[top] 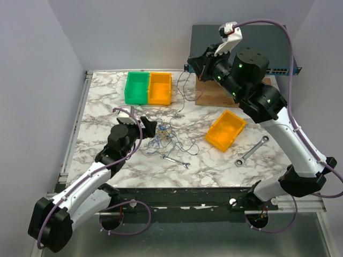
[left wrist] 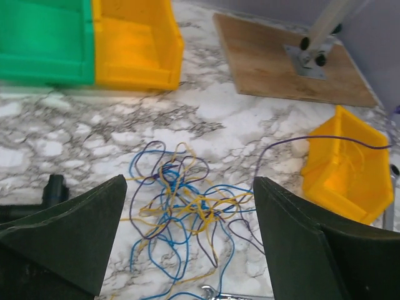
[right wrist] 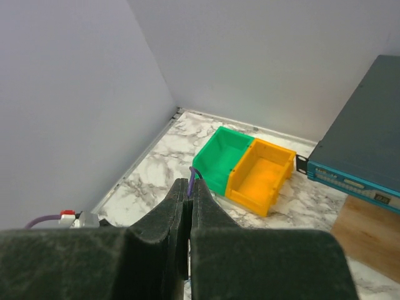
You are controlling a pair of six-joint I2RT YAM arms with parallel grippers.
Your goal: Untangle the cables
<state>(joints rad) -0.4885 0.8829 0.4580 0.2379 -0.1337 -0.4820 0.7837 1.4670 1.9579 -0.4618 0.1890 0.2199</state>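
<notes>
Left claw (left wrist: 189, 187) wide over cables (left wrist: 178, 215); right claw (right wrist: 189, 190) high, tight on one.

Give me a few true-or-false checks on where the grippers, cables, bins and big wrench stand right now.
1. The left gripper is open and holds nothing. True.
2. The right gripper is open and empty. False: it is shut on a thin purple cable.
3. The thin blue, yellow and dark cables lie sorted in separate lines. False: they form one tangled heap on the white marble table.
4. The green plastic bin and an orange plastic bin stand side by side at the back. True.
5. The large silver wrench lies inside the loose orange bin. False: it lies on the table beside that bin.
</notes>
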